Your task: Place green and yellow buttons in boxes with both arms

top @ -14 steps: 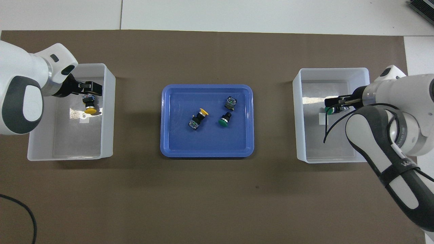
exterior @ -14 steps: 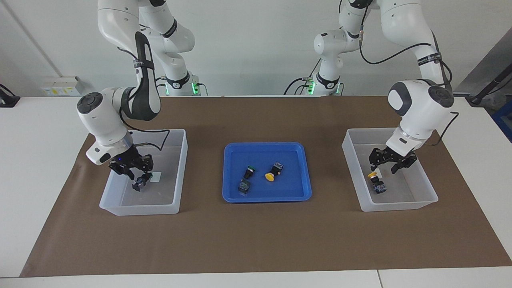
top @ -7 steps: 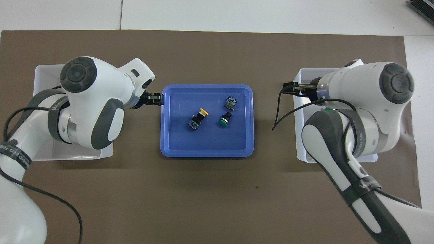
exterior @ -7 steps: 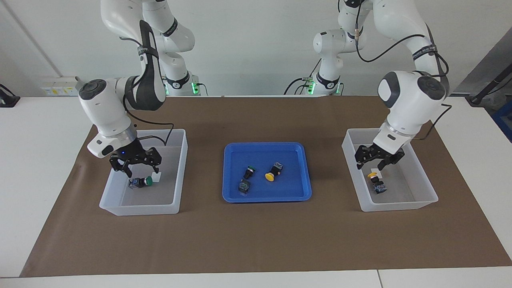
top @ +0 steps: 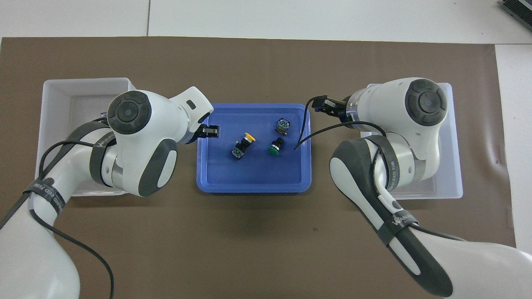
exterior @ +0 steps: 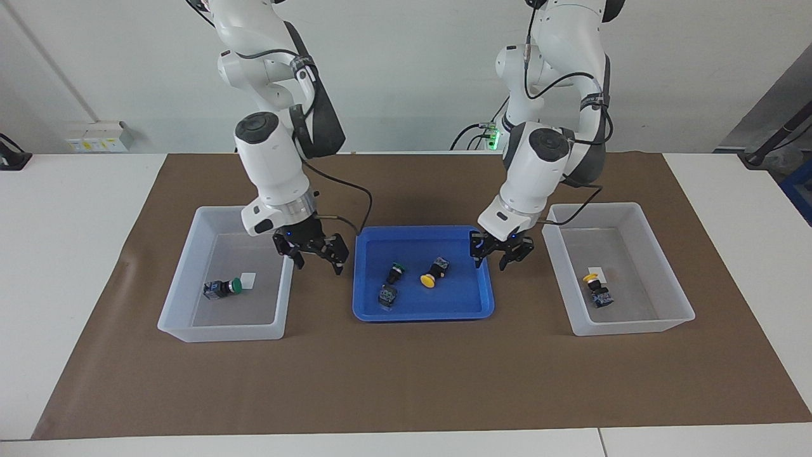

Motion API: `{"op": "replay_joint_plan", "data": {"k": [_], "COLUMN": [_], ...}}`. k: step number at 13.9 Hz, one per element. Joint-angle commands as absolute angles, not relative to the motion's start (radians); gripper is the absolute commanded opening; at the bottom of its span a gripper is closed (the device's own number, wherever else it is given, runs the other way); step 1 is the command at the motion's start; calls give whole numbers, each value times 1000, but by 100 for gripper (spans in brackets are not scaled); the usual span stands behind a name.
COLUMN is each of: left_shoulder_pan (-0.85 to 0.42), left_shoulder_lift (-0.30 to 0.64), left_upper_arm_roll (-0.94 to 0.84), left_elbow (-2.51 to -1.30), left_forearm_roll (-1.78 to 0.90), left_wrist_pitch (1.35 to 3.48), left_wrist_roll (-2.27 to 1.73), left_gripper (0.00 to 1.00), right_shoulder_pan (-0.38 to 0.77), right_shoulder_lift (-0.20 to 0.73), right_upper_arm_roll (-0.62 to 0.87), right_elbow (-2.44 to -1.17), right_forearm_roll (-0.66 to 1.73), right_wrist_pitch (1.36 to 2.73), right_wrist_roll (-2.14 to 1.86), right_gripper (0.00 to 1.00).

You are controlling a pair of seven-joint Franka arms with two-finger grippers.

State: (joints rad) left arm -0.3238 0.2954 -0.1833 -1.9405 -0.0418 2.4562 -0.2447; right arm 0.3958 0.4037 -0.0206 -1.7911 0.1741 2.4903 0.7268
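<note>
A blue tray in the middle holds a green button, a yellow button and a third button whose cap is hidden. They also show in the overhead view: the green button, the yellow button and the third button. My right gripper is open and empty over the gap between its clear box and the tray. My left gripper is open and empty over the tray's rim. One green button lies in the right arm's box. One yellow button lies in the left arm's box.
A brown mat covers the white table under the tray and both boxes. In the overhead view the arms cover most of both boxes; the left gripper and the right gripper show at the tray's two ends.
Both grippers moved away from their boxes and swung inward to the blue tray's ends. The right gripper let go of the green button, which now lies in its box.
</note>
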Motion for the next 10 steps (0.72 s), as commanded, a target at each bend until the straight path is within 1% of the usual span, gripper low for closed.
{"op": "replay_joint_plan", "data": {"k": [1, 2, 4, 7, 8, 9, 10], "left_shoulder_pan": [-367, -380, -400, -416, -416, -416, -416], "left_shoulder_lift": [333, 339, 353, 353, 356, 359, 357], "left_upper_arm_roll": [-167, -167, -166, -166, -166, -166, -166], "left_elbow": [-1948, -1950, -1950, -1994, -2017, -2034, -2040], "left_forearm_roll": [-52, -52, -52, -52, -52, -52, -52], "left_wrist_pitch": [2526, 2528, 2531, 2574, 2604, 2623, 2623], "left_wrist_roll": [-261, -261, -262, -262, -262, -262, -262], "left_gripper": [59, 59, 59, 58, 57, 52, 47], "right_shoulder_pan": [440, 449, 456, 472, 474, 479, 483], "right_shoulder_lift": [494, 500, 499, 485, 482, 480, 480], "right_upper_arm_roll": [-18, -18, -17, -17, -17, -15, -15], "right_elbow": [-1727, -1730, -1743, -1793, -1804, -1807, -1807], "right_forearm_roll": [210, 210, 209, 209, 209, 207, 209], "right_wrist_pitch": [2531, 2542, 2522, 2514, 2511, 2508, 2508], "right_wrist_roll": [775, 776, 764, 707, 689, 677, 666], "right_gripper": [100, 100, 100, 100, 100, 95, 87]}}
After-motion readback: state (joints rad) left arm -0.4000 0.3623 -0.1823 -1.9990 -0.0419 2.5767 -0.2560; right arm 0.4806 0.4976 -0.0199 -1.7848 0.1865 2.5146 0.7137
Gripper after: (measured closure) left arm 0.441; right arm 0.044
